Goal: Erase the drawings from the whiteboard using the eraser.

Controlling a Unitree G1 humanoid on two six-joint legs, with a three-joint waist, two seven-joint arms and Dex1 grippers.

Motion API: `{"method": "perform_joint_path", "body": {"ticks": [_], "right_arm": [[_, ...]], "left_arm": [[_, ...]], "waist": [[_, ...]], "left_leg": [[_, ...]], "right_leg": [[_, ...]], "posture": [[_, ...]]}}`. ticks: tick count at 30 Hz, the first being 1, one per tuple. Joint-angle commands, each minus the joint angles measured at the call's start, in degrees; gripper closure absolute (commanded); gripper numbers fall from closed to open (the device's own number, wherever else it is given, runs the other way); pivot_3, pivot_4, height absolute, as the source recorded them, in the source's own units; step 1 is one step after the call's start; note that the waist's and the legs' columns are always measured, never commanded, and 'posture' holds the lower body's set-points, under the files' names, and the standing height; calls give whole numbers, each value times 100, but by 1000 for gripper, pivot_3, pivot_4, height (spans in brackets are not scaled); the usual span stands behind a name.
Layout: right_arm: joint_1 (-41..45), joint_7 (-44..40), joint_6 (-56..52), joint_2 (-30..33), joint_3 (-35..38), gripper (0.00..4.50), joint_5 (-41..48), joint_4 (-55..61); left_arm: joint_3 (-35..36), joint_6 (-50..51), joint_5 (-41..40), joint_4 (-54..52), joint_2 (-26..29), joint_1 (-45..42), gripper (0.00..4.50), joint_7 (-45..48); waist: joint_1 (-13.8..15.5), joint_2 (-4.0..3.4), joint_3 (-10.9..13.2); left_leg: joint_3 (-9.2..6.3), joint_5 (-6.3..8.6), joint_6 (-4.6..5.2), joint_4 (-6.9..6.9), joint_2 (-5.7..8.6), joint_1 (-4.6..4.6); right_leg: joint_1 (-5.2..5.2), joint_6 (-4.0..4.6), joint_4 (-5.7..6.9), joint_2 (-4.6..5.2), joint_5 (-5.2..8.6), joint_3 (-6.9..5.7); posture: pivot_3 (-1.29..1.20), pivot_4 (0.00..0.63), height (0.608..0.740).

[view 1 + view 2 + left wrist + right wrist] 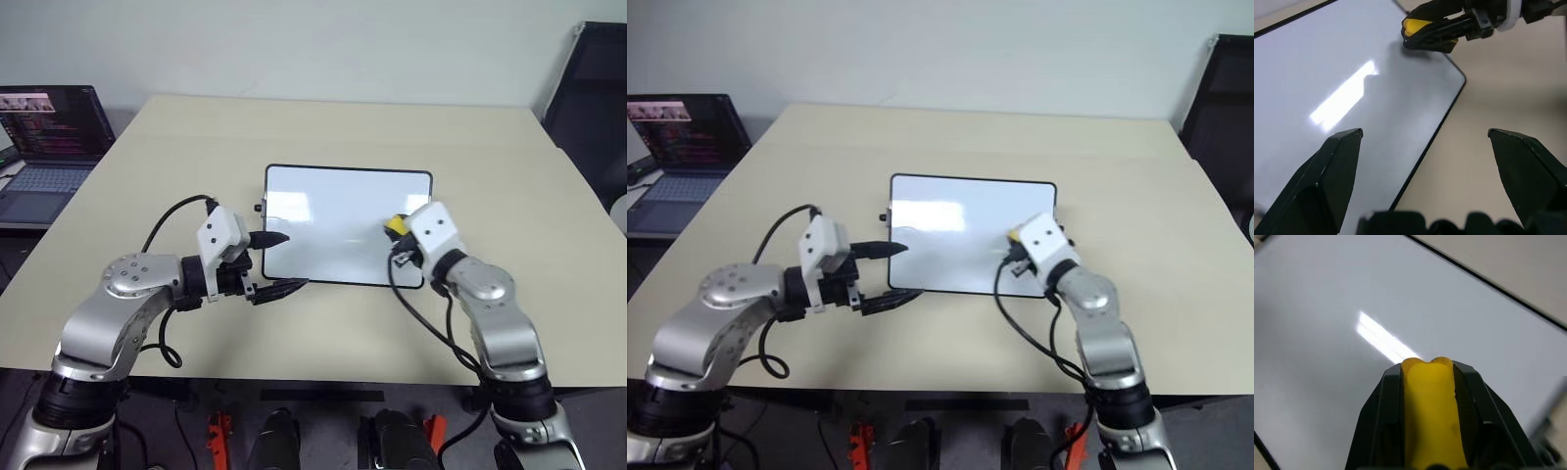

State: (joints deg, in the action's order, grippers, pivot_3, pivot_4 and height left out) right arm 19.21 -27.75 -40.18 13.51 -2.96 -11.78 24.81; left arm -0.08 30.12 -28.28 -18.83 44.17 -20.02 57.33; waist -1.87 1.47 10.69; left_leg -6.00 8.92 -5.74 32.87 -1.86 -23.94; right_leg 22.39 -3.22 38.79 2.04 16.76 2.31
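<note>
black left gripper hung wide open over the whiteboard near edge; right gripper pinched the eraser at its right side; best pressed flat, strokes overlapping.

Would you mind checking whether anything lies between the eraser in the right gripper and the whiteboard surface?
Nothing visible does: the right gripper holds the eraser over the bare whiteboard; the open left gripper hangs at its left edge.

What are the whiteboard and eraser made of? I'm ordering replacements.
The whiteboard: a glossy white panel, probably coated steel or melamine, since it mirrors a light; thin black frame, likely plastic. The eraser: matte yellow, likely foam or soft plastic, dented at its tip.
</note>
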Motion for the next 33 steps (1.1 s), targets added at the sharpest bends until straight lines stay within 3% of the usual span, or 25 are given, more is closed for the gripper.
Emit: {"method": "perform_joint_path", "body": {"ticks": [1,6,20,22,23,33], "right_arm": [[-239,55,-900,165,585,3485,211,924],[-632,293,-1725,244,1175,3485,394,942],[43,1042,-1321,366,1741,3485,965,-1048],[104,1116,-1242,395,1798,3485,1035,-1219],[139,1154,-1201,395,1844,3135,1076,-1304],[225,1300,-838,507,1977,3135,1446,-1625]], "left_arm": [[-340,-237,54,167,-26,-395,0,486],[-1070,-558,184,762,-476,-1133,0,1243],[-2062,-1191,1009,2318,-1745,-2705,0,1966],[-2074,-1195,1050,2352,-1835,-2802,0,1975],[-2058,-1169,1053,2344,-1866,-2829,0,1976],[-1841,-961,965,1967,-1655,-2463,0,1940]], "waist": [[-27,-6,4],[-3,-6,4],[-72,-8,7],[-79,-9,7],[-86,-9,7],[-145,-13,9]], "left_leg": [[3,0,0,0,0,4],[3,0,1,4,0,2],[12,0,4,4,4,-2],[12,1,4,4,4,-4],[12,1,4,4,5,-4],[12,0,5,6,5,1]], "right_leg": [[1,0,1,0,0,2],[-1,5,0,0,4,1],[0,-13,-2,0,1,10],[0,-15,-2,0,2,9],[0,-15,-2,0,3,10],[-1,-15,7,0,3,12]], "posture": [[0,150,740],[0,150,740],[0,150,740],[0,150,740],[0,150,740],[0,150,740]]}}
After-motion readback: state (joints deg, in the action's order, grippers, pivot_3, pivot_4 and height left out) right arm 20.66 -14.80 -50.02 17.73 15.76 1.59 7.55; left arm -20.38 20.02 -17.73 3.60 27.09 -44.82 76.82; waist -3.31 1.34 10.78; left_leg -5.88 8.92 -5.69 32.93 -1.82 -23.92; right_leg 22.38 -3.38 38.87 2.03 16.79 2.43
